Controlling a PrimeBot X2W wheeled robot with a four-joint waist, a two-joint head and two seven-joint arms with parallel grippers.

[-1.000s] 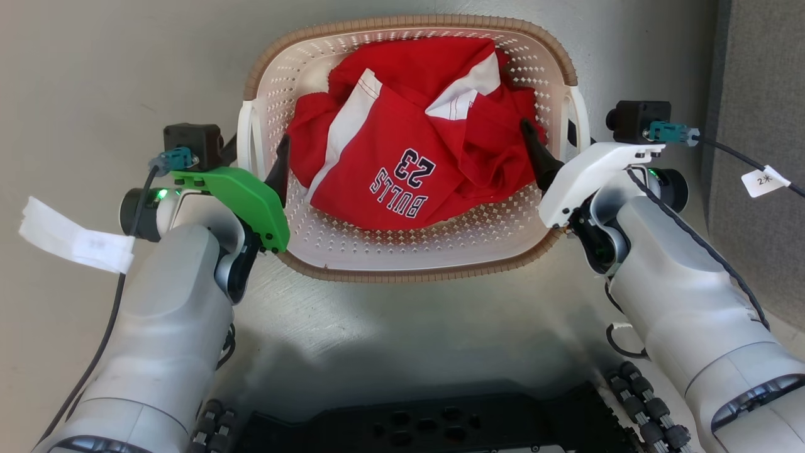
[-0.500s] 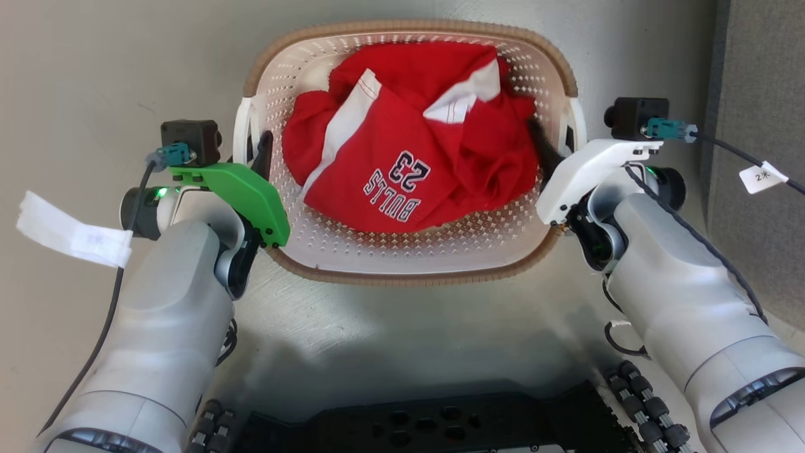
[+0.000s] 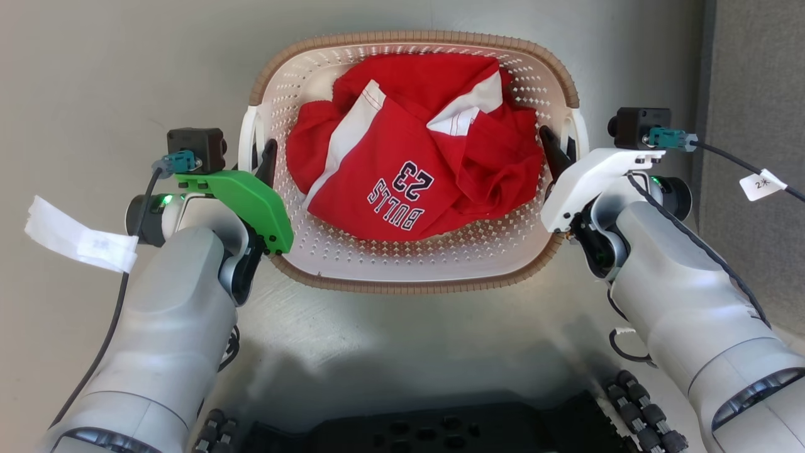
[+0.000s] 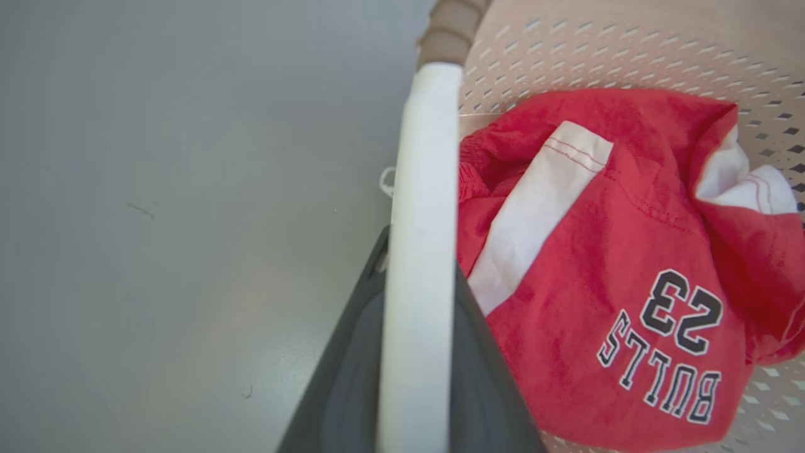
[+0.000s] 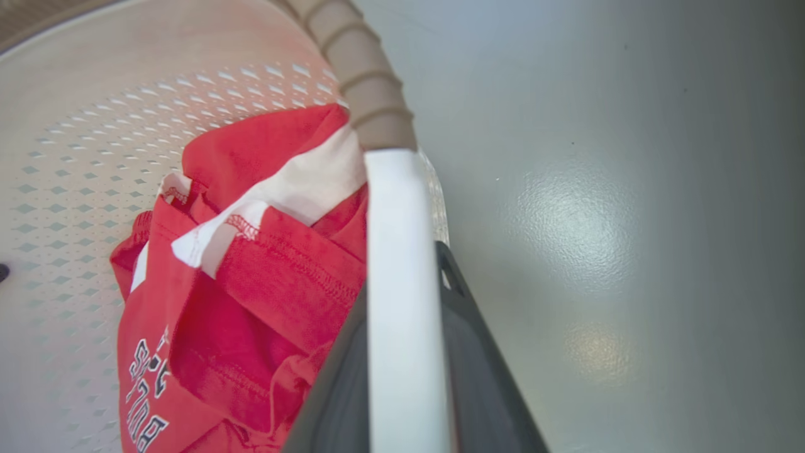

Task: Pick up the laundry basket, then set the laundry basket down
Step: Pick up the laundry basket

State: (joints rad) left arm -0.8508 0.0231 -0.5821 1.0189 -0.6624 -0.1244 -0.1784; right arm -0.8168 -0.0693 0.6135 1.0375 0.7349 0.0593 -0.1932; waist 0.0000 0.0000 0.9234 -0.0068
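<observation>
The laundry basket, cream-white and perforated with a brown woven-look rim, sits on the grey floor straight ahead of me. A crumpled red and white "BULLS 23" jersey lies inside it. My left gripper is shut on the basket's white left handle, and its dark fingers press both sides of the bar. My right gripper is shut on the white right handle, with its fingers flanking it in the same way. In both wrist views the handle hides the fingertips.
Smooth grey floor surrounds the basket. A dark grey panel stands at the right. My black base lies below the basket. Cables with white tags hang off both wrists.
Both grippers, which had one finger inside the basket, have closed onto the side handles. The basket and both arms sit slightly lower in the head view.
</observation>
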